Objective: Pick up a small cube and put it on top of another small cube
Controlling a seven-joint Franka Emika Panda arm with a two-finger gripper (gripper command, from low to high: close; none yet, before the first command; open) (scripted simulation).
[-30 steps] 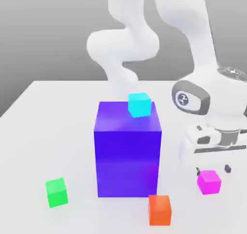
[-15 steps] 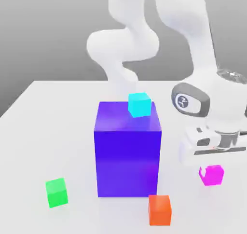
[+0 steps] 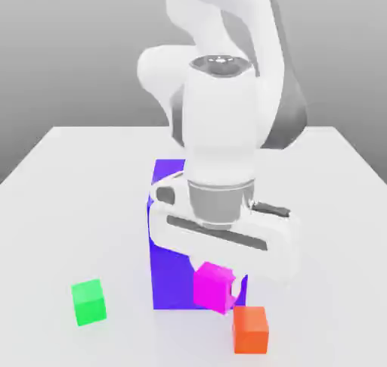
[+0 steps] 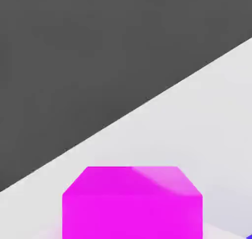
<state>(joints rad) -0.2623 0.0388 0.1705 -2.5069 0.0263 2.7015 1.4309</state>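
The end effector (image 3: 214,282) is now clamping shut on the small cube (image 3: 212,287), having lifted it off the tabletop (image 3: 91,176) and carried it leftward, just above the orange cube (image 3: 250,328), fronting the blue-purple block (image 3: 168,271); stacking remains

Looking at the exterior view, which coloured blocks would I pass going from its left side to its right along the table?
Green cube → big blue-purple block → magenta-pink cube, lifted off the table under the gripper → orange cube.
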